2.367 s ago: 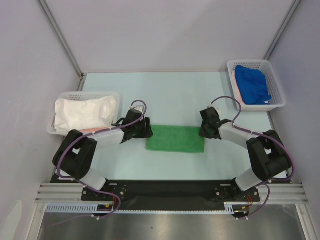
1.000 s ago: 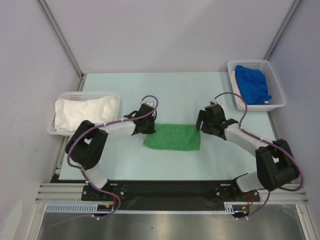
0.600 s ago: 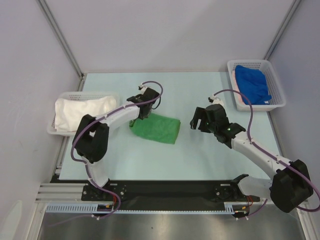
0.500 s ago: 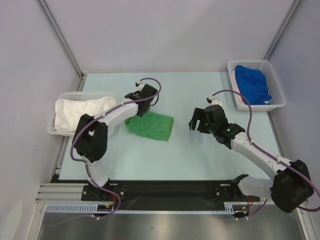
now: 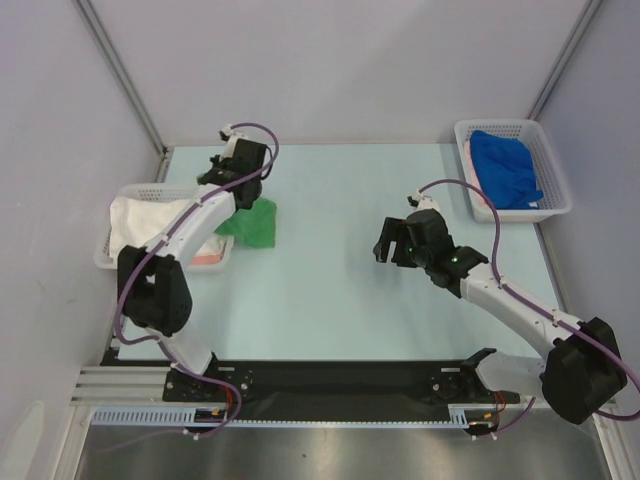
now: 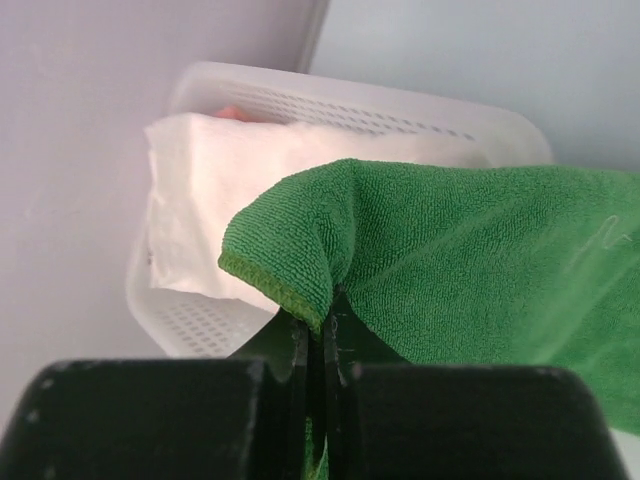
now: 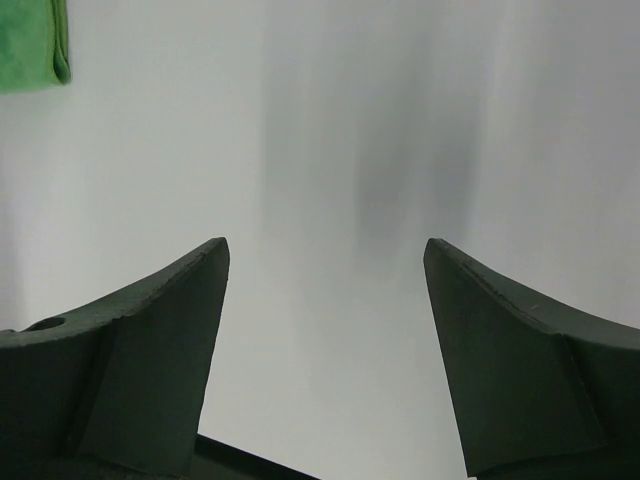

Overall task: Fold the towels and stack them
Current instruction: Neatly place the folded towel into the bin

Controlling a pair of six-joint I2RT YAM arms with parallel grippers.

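In the top view the left arm reaches toward the upper left of the table (image 5: 340,300), and the left gripper (image 6: 322,325) is closed tight on a fold at the edge of the green towel (image 6: 470,260), its two dark fingers pressed together with only the cloth between them. The towel hangs from that pinch in a bunched drape. From above, the green towel (image 5: 252,222) sits just beside the right rim of the white basket (image 5: 165,189) at the left edge of the frame. Whether its lower edge touches the table cannot be told. In that basket lies a folded white towel (image 5: 150,225), with a strip of pink cloth (image 5: 205,257) showing under its near side. The left wrist view shows the same white towel (image 6: 220,200) filling the basket (image 6: 400,100) behind the green cloth. The right gripper (image 5: 385,245) hangs over the bare middle of the table, well apart from the green towel. In its wrist view the right gripper (image 7: 325,270) has its jaws spread wide with nothing between them, and only a corner of the green towel (image 7: 30,45) shows in the upper left of that frame. At the upper right of the top view a second white basket (image 5: 545,160) holds a crumpled blue towel (image 5: 505,168) lying on a pink one (image 5: 470,170).
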